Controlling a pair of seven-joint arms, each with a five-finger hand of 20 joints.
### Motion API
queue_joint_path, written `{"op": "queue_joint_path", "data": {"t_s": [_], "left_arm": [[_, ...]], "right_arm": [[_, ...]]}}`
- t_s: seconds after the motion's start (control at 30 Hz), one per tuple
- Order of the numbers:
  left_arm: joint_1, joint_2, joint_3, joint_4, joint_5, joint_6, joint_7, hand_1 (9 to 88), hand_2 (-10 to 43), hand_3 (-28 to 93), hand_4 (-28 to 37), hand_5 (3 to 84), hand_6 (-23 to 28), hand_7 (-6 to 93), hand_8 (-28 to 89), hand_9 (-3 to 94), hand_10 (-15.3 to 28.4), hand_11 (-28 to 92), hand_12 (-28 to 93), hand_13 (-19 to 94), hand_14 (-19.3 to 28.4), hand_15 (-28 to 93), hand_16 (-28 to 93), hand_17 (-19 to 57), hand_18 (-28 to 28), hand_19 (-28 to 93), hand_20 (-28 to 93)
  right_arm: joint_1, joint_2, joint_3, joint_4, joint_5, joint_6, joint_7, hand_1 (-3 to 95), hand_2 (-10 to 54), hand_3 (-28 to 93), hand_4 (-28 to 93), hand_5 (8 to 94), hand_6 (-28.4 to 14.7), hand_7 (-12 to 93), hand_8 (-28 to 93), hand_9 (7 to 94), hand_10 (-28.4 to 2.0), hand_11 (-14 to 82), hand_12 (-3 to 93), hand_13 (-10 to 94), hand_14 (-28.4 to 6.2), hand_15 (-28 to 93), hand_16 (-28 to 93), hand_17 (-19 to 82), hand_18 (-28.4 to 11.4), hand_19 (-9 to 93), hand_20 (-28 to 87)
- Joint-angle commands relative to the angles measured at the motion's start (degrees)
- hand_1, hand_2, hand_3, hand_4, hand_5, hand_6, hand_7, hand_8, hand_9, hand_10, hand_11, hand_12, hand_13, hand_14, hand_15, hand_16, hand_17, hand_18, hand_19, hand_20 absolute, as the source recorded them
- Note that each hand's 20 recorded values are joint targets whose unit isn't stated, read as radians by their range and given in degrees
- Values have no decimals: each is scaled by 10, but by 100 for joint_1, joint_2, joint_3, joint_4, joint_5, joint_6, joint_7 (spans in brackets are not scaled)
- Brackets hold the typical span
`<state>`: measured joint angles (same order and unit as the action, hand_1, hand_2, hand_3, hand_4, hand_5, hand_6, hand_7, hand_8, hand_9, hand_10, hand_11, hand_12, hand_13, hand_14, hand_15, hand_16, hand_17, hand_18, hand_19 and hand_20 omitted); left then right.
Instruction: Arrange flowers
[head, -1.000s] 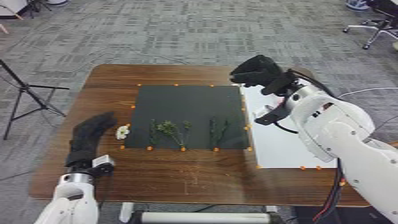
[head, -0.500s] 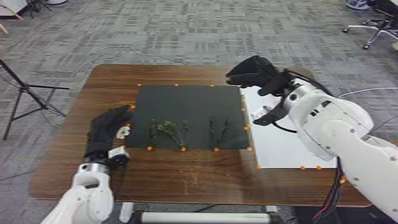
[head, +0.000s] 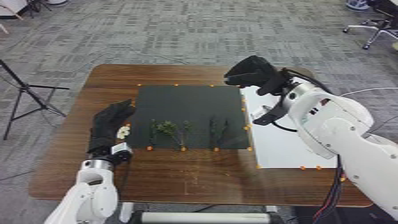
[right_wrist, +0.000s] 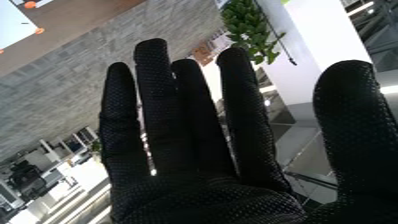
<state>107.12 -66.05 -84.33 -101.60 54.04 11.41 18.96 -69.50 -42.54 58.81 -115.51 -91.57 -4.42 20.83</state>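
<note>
In the head view my left hand (head: 110, 120) is at the dark mat's left edge, its fingers extended, close beside a white flower (head: 123, 132). My right hand (head: 252, 72) hangs over the mat's far right corner, and in the right wrist view the same right hand (right_wrist: 200, 150) has straight, spread fingers with nothing held. On the dark mat (head: 182, 107) lie a sprig with small pale blooms (head: 167, 128) and thin green stems (head: 218, 131) near its front edge.
A white sheet (head: 284, 152) lies under the right arm, to the right of the mat. Orange markers (head: 183, 149) line the mat's edges. The brown table (head: 195, 180) extends in front; a black tripod (head: 31, 92) stands off its left side.
My left hand has moved right and farther forward, from the table's left side to the flower and the mat's edge. My right hand has shifted slightly left.
</note>
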Motion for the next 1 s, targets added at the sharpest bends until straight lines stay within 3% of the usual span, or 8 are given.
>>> {"op": "queue_joint_path", "data": {"t_s": [0.03,0.23,0.33,0.47,0.63,0.8,0.87,1.0], "left_arm": [[969,-97,-4,-542,15,-55,-132,252,61,695,-283,550,21,171,-74,537,151,246,148,412,167,213,2,115,103,80,203],[1470,-91,-313,-840,33,46,-141,252,60,694,-283,549,22,168,-73,534,150,245,148,409,168,212,2,114,102,80,202],[1575,-143,-445,-881,32,252,60,252,59,695,-283,549,22,168,-71,533,150,245,148,409,167,211,2,114,102,80,202],[1691,-246,-656,-892,61,329,173,252,59,694,-283,552,20,171,-72,536,150,248,149,410,166,210,3,114,102,80,201],[1714,-338,-752,-757,8,392,168,252,59,695,-283,553,20,174,-73,537,150,250,151,410,165,212,3,114,101,78,202],[1483,-403,-530,-501,27,325,44,252,58,697,-283,553,19,175,-74,538,151,250,151,410,166,212,3,114,101,78,202],[1342,-450,-445,-377,121,262,4,252,58,697,-283,552,19,175,-74,537,150,251,151,409,166,213,3,114,101,77,202],[1113,-503,-235,-204,96,192,-33,252,57,698,-283,552,18,175,-75,537,150,251,151,409,166,212,3,114,100,77,202]], "right_arm": [[-95,40,140,-19,-13,-124,36,291,22,631,-134,585,-45,118,-62,533,-185,69,175,476,-190,308,266,190,-215,478,371],[-198,70,229,-39,-40,-110,78,290,23,631,-134,585,-44,119,-62,532,-185,69,176,476,-191,308,267,189,-215,478,371],[-247,70,260,-48,-46,-157,86,291,24,630,-134,585,-44,119,-62,532,-184,69,175,477,-190,307,267,189,-215,478,371],[-281,36,268,-35,-34,-206,108,291,24,630,-134,585,-45,119,-62,533,-185,69,175,476,-191,307,267,189,-215,478,370],[-345,14,308,-43,1,-280,104,291,25,630,-134,585,-45,118,-62,532,-185,69,175,477,-191,308,267,189,-215,477,370],[-368,-19,322,-42,-9,-276,93,291,26,629,-134,585,-45,118,-62,533,-185,69,175,477,-191,309,266,189,-215,477,370],[-353,-23,314,-38,3,-294,64,291,26,629,-134,585,-45,118,-62,533,-185,69,175,477,-191,309,266,189,-215,477,370],[-350,-47,300,-45,19,-300,57,291,26,629,-134,585,-45,119,-62,533,-185,69,175,476,-190,308,266,189,-215,477,370]]}}
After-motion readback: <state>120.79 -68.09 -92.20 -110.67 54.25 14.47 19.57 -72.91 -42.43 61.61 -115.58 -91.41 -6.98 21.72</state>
